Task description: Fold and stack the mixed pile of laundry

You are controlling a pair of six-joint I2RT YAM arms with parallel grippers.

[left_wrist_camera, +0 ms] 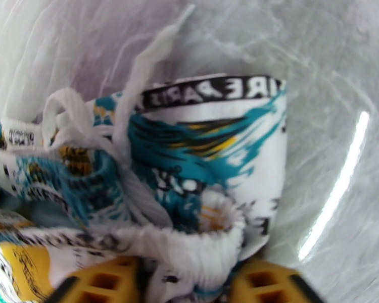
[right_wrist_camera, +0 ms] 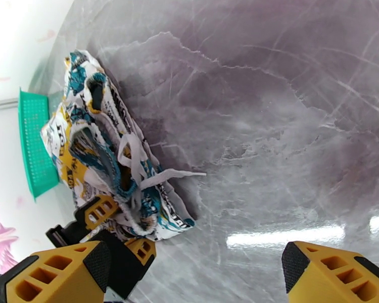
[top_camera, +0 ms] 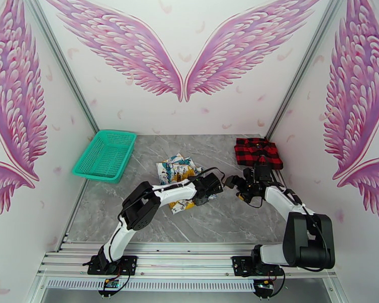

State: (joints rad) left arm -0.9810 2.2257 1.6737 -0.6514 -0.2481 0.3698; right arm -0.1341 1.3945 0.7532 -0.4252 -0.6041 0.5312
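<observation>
The white garment (top_camera: 175, 170) with yellow, teal and blue cartoon print lies bunched on the grey marble table (top_camera: 230, 218). My left gripper (top_camera: 212, 187) is at its near right edge. In the left wrist view the printed cloth (left_wrist_camera: 199, 157) is bunched between the yellow fingers (left_wrist_camera: 103, 284), but the gripper (left_wrist_camera: 187, 284) is open around it. A white drawstring (right_wrist_camera: 179, 173) trails off the garment (right_wrist_camera: 88, 147). The red-and-black plaid garment (top_camera: 258, 151) lies folded at the back right. My right gripper (top_camera: 233, 183) hangs open over bare table, nothing between its fingers (right_wrist_camera: 63, 273).
A teal mesh basket (top_camera: 104, 155) stands at the back left, its rim (right_wrist_camera: 33, 142) just beyond the white garment. Walls close in the table on three sides. The two grippers are close together mid-table.
</observation>
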